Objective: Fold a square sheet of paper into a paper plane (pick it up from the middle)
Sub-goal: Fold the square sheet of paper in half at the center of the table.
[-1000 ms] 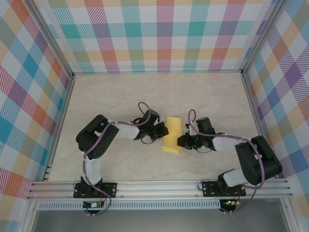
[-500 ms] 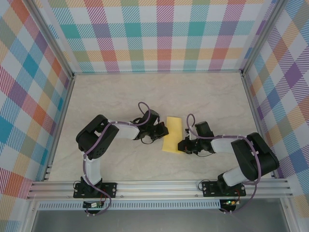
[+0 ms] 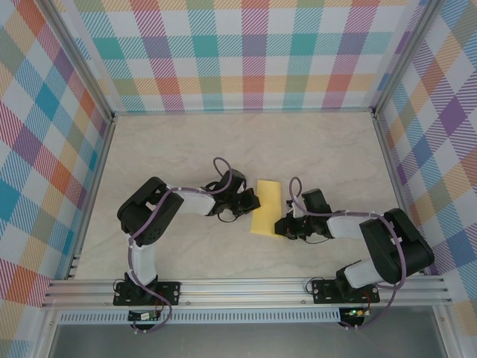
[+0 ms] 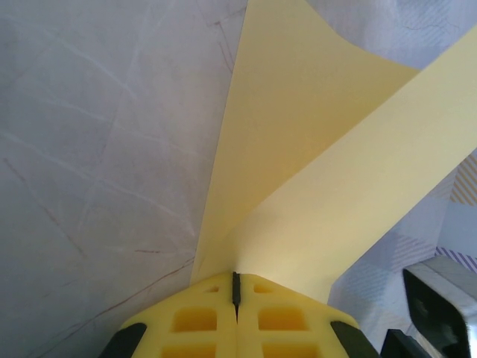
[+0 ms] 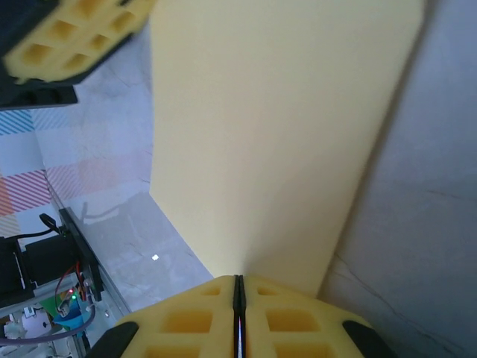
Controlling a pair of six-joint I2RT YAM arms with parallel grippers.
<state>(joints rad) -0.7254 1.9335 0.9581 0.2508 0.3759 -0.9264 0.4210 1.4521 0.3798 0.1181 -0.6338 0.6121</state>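
Observation:
The square sheet of paper (image 3: pixel 267 206) is yellow and stands doubled over into a narrow strip at mid-table, between the two arms. My left gripper (image 3: pixel 252 201) is shut on its left edge. In the left wrist view the yellow fingertips (image 4: pixel 236 287) meet, and two layers of paper (image 4: pixel 298 186) rise away from them. My right gripper (image 3: pixel 281 223) is shut on the paper's near right corner. Its wrist view has the sheet (image 5: pixel 276 134) running up from the closed jaws (image 5: pixel 238 287), with the left gripper's fingers (image 5: pixel 67 37) at the top left.
The marbled table (image 3: pixel 186 142) is walled by checked panels on three sides. An aluminium rail (image 3: pixel 246 291) with both arm bases runs along the near edge. Cables and a circuit board (image 5: pixel 45 298) lie low left in the right wrist view.
My right gripper has slid a little toward the near edge along the paper's right side, still shut on it. The left arm and its grip have not moved.

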